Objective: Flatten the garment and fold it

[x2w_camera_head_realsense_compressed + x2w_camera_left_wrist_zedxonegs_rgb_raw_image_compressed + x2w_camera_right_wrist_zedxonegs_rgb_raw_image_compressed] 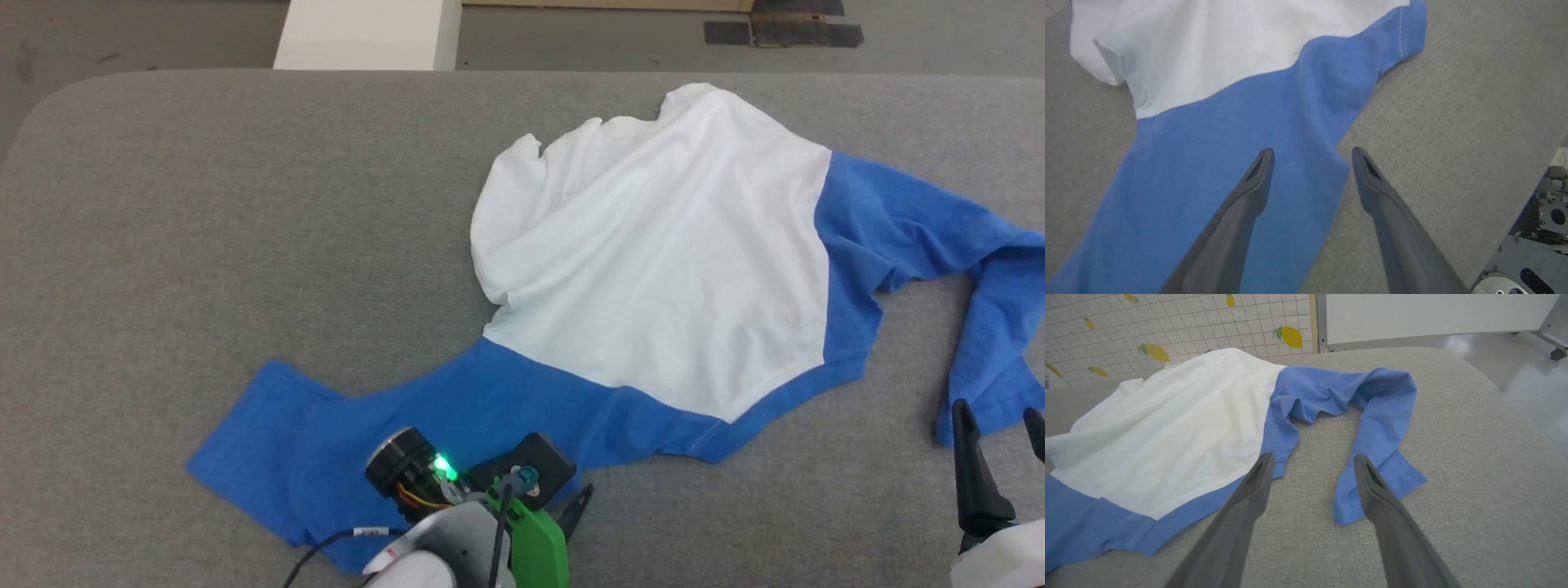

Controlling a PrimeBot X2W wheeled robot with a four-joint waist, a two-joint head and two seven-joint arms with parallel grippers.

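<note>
Item: garment [653, 261], a long-sleeved shirt with a white body and blue sleeves and shoulders.
Location: lying on the grey table [204, 245], right of centre in the head view, opened out but rumpled.
Body: the white panel is spread fairly smooth; its edge toward the robot's left is bunched and curled under, with creases.
Flat sleeve [326, 441]: stretched along the near side of the table toward the robot's left, lying flat, partly under the left wrist in the head view.
Bent sleeve [980, 269]: runs off to the robot's right, wrinkled at the shoulder, then doubles back toward the near edge; its cuff [1380, 494] lies flat on the table.
Left gripper [1310, 155]: fingers spread wide, nothing between them. One finger is over the flat sleeve, the other over bare table just beside the sleeve's edge. Whether the tips touch the cloth is hard to judge from this angle.
Right gripper [1310, 459]: fingers spread wide and empty, over bare table between the blue shoulder hem and the cuff; it is at the lower right of the head view [1000, 416], just beside the cuff.
Table surface: grey woven cover, rounded corners.
Surroundings: grey floor [122, 33] and a white block [367, 33] beyond the far edge; a tiled wall with lemons [1167, 326] in the right wrist view.
</note>
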